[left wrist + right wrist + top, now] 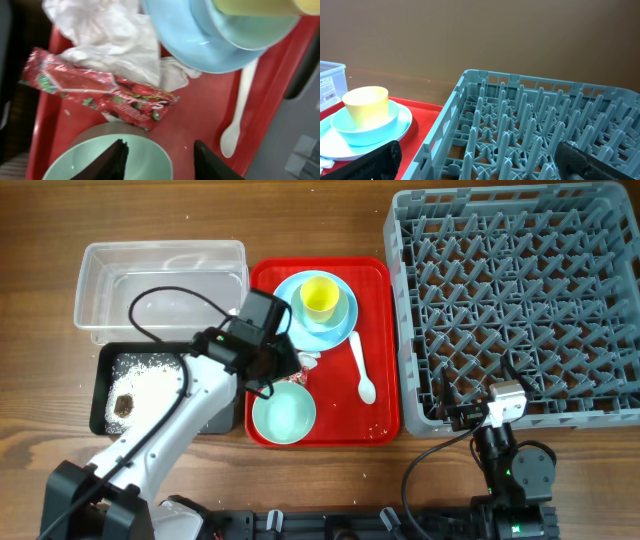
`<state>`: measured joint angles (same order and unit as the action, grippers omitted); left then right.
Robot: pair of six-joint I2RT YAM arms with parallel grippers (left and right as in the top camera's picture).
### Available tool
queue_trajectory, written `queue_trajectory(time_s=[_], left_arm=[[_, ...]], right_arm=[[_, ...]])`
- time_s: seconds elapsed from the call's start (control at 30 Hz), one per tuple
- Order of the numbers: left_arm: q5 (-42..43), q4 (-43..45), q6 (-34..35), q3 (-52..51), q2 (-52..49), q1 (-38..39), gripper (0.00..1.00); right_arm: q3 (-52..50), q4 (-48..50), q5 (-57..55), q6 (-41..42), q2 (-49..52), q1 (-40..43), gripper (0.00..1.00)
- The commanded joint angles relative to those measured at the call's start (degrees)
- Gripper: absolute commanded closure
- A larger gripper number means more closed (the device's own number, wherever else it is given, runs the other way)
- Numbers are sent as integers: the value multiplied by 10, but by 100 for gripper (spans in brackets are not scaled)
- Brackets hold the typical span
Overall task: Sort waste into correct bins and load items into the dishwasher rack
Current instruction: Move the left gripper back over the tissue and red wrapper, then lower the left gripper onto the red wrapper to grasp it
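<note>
Two grippers: the left gripper (160, 162) has its jaws spread with nothing between them, poised over the round pale green bowl (145, 160). The right gripper (480, 165) is likewise spread wide and empty, by the front left corner of the large grey lattice dishwasher rack (535, 145).
Likely next target: the crinkled red-and-white snack wrapper (100, 90). It lies flat on the flat red tray (200, 120), just beyond the green bowl and touching the crumpled white tissue (115, 40) behind it.
Wrapper handling: probably very light, thin, slick film that buckles rather than resists. A pinch across its narrow width near the middle should hold better than a grab at one end.
Risk: the tissue lies against the wrapper's far edge, so a deep bite could lift both.
Tissue handling: soft and easily squashed, so any raised fold will serve as a hold.
Bins: the shallow black rectangular tub (103, 365) holds whitish rice-like crumbs (150, 380) and a brown sausage-like food piece (123, 405). The deeper clear plastic tub (110, 280) sits just behind it, left of the tray.
Dishes: the small yellow cup (319, 295) stands in the small light blue bowl (250, 30) on the light blue round plate (190, 45). The white plastic spoon (239, 110) lies on the tray beside them. None is in the rack yet.
</note>
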<state>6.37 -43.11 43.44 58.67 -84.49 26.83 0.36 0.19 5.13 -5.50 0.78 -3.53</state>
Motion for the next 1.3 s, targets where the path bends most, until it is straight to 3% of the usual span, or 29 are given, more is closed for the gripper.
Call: queue_trajectory(time_s=[0.0,0.4,0.5,0.8,1.27], left_arm=[[6,27,20,5,-3,37,62],[2,145,52,5,-8,148,64],[-41,145,52,5,-9,161,63],[-155,63,52,5,-9,127,62],[-161,19,51,5,-10,6,62]], right_arm=[[-1,2,7,-5,-6,2,0],[-1,2,7,-5,-6,2,0],[-1,2,7,-5,-6,2,0],[-1,2,7,-5,-6,2,0],[-1,2,7,-5,-6,2,0]])
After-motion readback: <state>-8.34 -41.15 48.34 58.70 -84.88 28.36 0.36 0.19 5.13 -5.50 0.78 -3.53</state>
